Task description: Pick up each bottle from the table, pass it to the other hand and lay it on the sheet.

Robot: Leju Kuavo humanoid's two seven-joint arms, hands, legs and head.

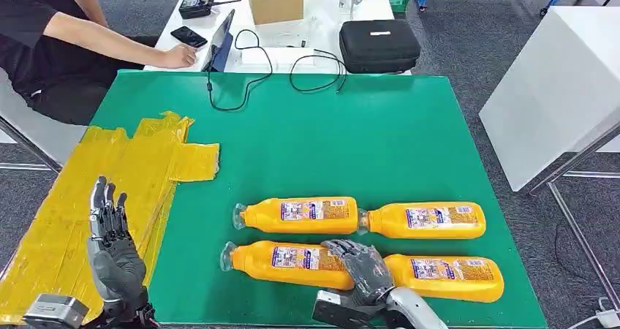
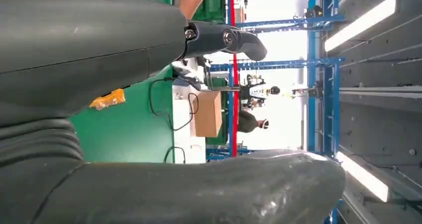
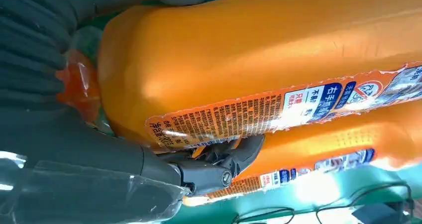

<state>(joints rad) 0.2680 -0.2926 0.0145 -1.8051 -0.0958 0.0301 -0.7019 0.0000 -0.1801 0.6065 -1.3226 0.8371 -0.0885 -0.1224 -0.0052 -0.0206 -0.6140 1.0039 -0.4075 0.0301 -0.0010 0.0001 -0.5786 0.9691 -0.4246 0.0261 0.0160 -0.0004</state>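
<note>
Four orange bottles lie on their sides on the green surface (image 1: 380, 131), in two rows of two toward 5 o'clock in the head view. Far row: far-left bottle (image 1: 300, 215) and far-right bottle (image 1: 428, 220), end to end, touching. Near row: near-left bottle (image 1: 281, 262) and near-right bottle (image 1: 450, 278). The yellow sheet (image 1: 110, 168) sits at 9 o'clock, well apart from the bottles, with no bottle on it.

The right hand (image 1: 362, 270) is over the near row where the two bottles meet, fingers draped across the near-left bottle's base end. In the right wrist view a finger (image 3: 219, 167) is tucked under the labelled body and the thumb runs along the other side, so it looks wrapped on, though I cannot tell if the grip is firm. The left hand (image 1: 113, 245) is raised over the sheet's edge at 8 o'clock, fingers apart, holding nothing.

Judgement: the bottles look full, so fairly heavy; stiff plastic, glossy label, likely slippery. Best hold is around mid-body on the label; an end grip may let it tip or roll.
</note>
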